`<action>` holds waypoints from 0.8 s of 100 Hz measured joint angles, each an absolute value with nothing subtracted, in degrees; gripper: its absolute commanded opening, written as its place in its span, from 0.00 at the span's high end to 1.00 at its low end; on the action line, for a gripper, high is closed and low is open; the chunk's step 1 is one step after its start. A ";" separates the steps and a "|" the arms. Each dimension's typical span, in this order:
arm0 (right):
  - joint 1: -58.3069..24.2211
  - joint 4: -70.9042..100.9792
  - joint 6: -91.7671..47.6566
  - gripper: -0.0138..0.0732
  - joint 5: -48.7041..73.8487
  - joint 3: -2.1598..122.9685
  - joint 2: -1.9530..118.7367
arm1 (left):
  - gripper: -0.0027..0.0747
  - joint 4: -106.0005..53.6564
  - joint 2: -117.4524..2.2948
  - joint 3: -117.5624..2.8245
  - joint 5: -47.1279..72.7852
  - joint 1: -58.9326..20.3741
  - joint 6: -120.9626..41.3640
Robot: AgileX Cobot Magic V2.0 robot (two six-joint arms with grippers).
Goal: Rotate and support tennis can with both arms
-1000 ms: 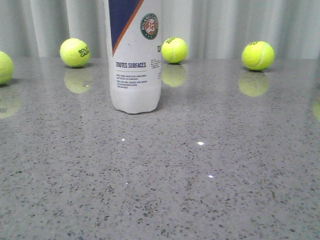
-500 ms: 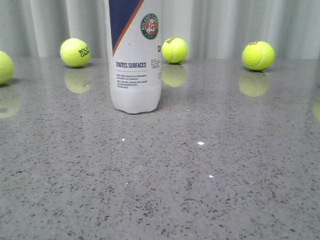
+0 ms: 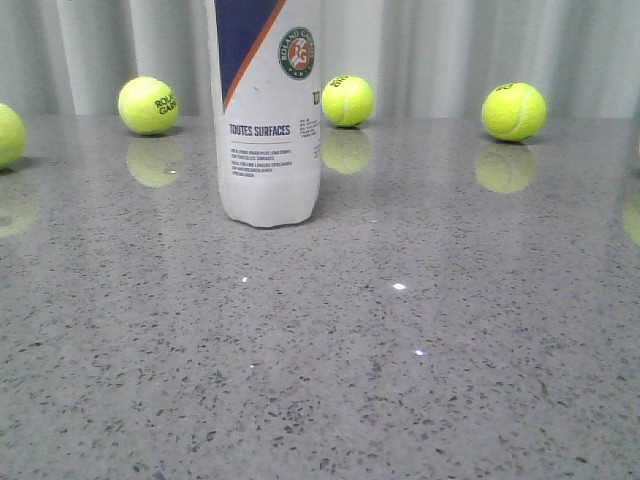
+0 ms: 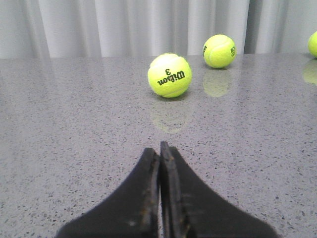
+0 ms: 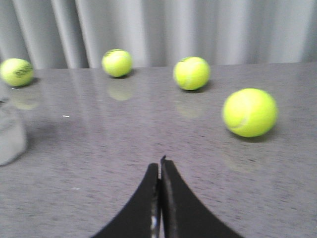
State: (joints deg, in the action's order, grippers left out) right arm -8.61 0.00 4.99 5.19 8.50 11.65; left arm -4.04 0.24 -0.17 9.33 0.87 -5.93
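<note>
The tennis can (image 3: 268, 120) stands upright on the grey speckled table, left of centre in the front view; its top is cut off by the frame. It shows a navy panel with an orange stripe, the round Roland Garros logo and "TOUTES SURFACES" text. Its blurred white base shows at the edge of the right wrist view (image 5: 11, 139). Neither gripper shows in the front view. My left gripper (image 4: 160, 147) is shut and empty above bare table. My right gripper (image 5: 159, 162) is shut and empty, apart from the can.
Yellow-green tennis balls lie along the back by the grey curtain: (image 3: 148, 105), (image 3: 348, 100), (image 3: 514, 111), and one at the left edge (image 3: 8, 135). A Wilson 3 ball (image 4: 169, 75) lies ahead of the left gripper. A ball (image 5: 249, 112) lies near the right gripper.
The front view has shifted very slightly; the can and balls sit a few pixels further left. Nothing was taken hold of or let go.
</note>
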 measured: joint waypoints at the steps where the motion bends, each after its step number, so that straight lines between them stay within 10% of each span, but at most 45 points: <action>1: -8.12 -0.37 4.99 0.91 4.83 8.26 11.34 | 0.99 -4.04 0.24 -0.17 9.33 0.87 -5.93; 80: -1.14 -1.08 1.63 0.91 4.93 -1.50 -0.60 | 0.99 -4.04 0.24 -0.17 9.33 0.87 -5.93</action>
State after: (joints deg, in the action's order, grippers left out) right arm -1.14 -1.08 1.63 4.93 -1.50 -0.60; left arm -4.04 0.24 -0.17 9.33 0.87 -5.93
